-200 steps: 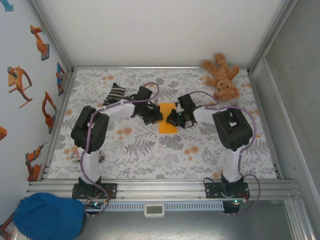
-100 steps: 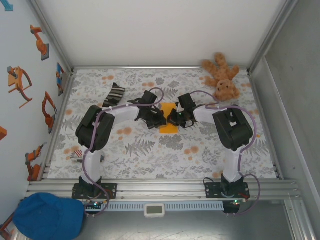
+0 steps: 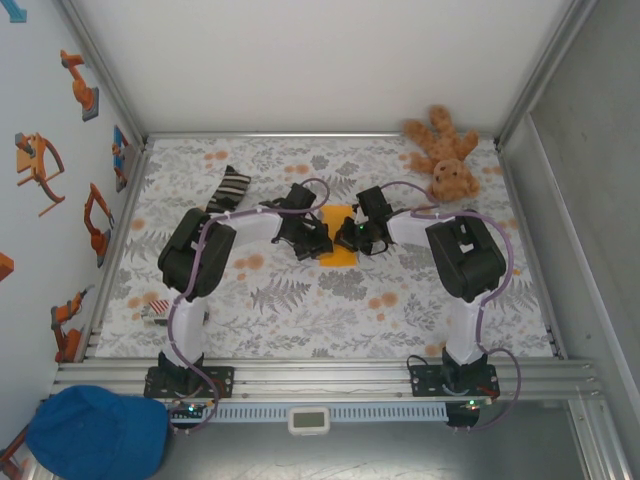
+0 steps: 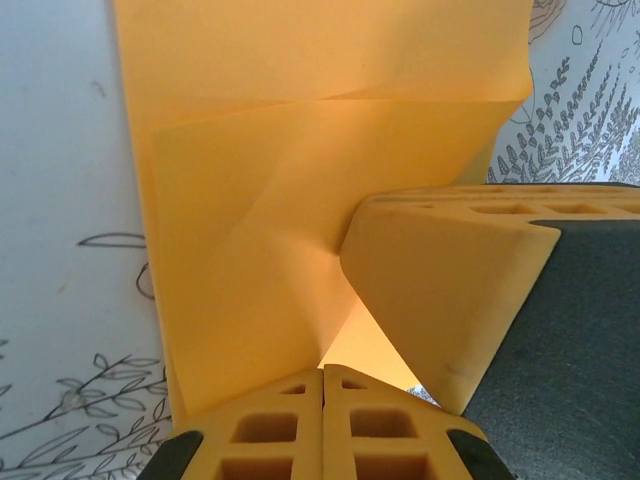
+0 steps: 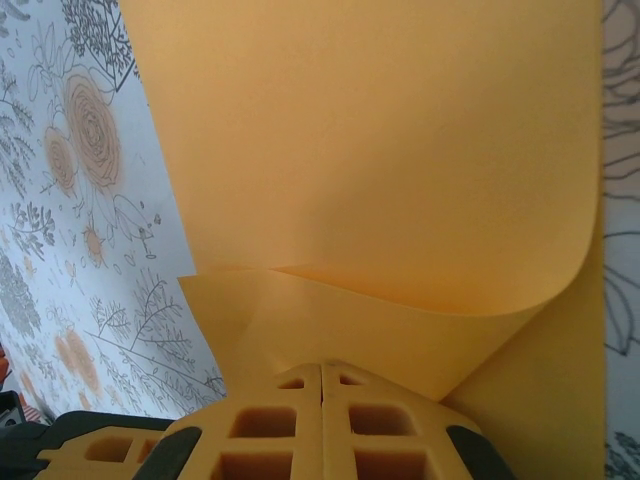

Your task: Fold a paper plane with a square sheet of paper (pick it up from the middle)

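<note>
Status: sheet of paper (image 3: 338,245) is mid-table (image 3: 300,305), a bit nearer the far edge than the near one. It's partly folded: one flap doubled over, and the fold is a soft curl, not a sharp crease.

Left gripper (image 3: 318,240) is at the paper's left edge and right gripper (image 3: 352,236) at its right, tips almost meeting over it. Both have jaws closed flat together, tips down against the paper. Can't tell if either has a layer pinched. Looks more like pressing than holding.

Handling, my read: very light, thin and floppy, and it springs back unless creased hard. It'll slide on the patterned cover and crumple or tear if dragged. Best hold is a free corner or edge of the raised flap, with the other gripper pinning the middle.

Teddy bear (image 3: 445,165) in the far right corner and sock (image 3: 230,187) far left are both well clear.
</note>
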Robot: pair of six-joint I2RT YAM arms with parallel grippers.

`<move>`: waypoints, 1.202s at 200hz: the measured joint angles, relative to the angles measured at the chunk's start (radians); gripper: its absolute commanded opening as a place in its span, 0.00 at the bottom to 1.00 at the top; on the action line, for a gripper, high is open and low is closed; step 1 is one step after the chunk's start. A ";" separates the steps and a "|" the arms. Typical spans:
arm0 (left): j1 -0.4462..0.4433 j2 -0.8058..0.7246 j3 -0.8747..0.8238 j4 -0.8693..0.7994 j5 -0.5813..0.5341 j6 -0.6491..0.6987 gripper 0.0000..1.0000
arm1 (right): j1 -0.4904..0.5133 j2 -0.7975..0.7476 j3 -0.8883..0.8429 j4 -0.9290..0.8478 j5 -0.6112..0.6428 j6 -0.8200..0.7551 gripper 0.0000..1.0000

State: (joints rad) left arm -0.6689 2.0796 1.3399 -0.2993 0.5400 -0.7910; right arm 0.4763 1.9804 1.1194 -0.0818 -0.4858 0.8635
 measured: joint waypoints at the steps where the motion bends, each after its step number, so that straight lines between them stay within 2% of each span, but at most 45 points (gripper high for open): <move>1: 0.000 0.000 0.001 0.000 0.000 0.000 0.00 | 0.000 0.000 0.000 0.000 0.000 0.000 0.00; 80: 0.000 0.018 0.013 -0.025 -0.028 0.043 0.00 | -0.003 0.000 0.000 0.001 0.005 0.001 0.00; 131: 0.018 -0.042 -0.092 0.034 -0.024 0.092 0.00 | -0.002 0.004 0.004 -0.001 0.000 0.001 0.00; 179: 0.028 -0.130 -0.166 -0.075 -0.024 0.148 0.00 | -0.002 0.005 0.007 -0.005 0.000 0.000 0.00; 218: 0.028 -0.201 -0.165 -0.024 -0.024 0.121 0.00 | -0.002 0.005 0.007 -0.005 -0.003 0.000 0.00; 240: 0.028 -0.187 -0.138 0.026 -0.027 0.087 0.00 | -0.002 0.005 0.009 -0.007 -0.004 0.001 0.00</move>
State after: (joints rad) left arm -0.6407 1.8931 1.2018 -0.2737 0.5125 -0.7040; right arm 0.4744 1.9858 1.1282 -0.0887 -0.4896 0.8642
